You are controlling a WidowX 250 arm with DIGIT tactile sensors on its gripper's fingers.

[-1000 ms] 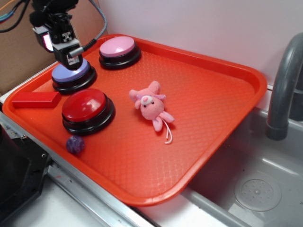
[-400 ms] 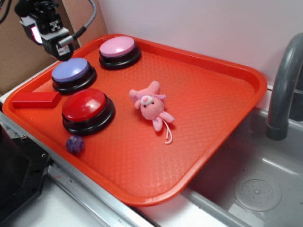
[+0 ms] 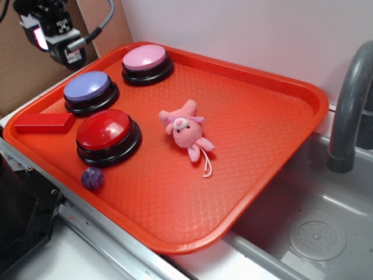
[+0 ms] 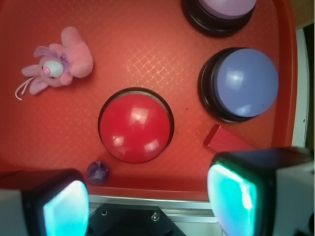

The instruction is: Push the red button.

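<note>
We see the pincer (image 3: 63, 51) raised at the far left corner of the orange tray (image 3: 274, 125), its pads (image 4: 235, 196) spread wide and holding nothing. The red button (image 3: 106, 129) sits near the tray's left front edge, between the flat red block (image 3: 44, 122) and the plush pig (image 3: 186, 129), with the blue-purple button (image 3: 88, 88) just behind it. We judge the arm to be drawing back: the pincer is rising away from the buttons, and the next move carries on upward.

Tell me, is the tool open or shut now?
Open. In the wrist view the tool shows its two fingertips far apart with nothing between them; the red button lies untouched beyond, on the orange tray.
</note>
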